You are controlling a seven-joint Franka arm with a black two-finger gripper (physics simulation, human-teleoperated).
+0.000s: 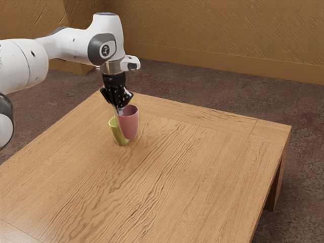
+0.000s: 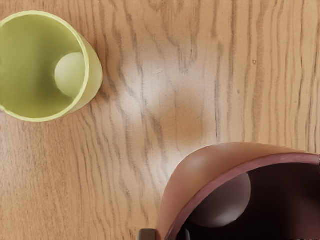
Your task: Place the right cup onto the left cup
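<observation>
The tool point(image 1: 120, 111) is closed on the wall of the pink cup point(image 1: 128, 124), one fingertip point(image 2: 147, 234) outside and the other inside, its fingers only slightly apart. The cup hangs upright above the tabletop point(image 1: 167, 182), near the yellow-green cup point(image 1: 118, 132), which stands upright, mouth open, partly behind it in the exterior view.
</observation>
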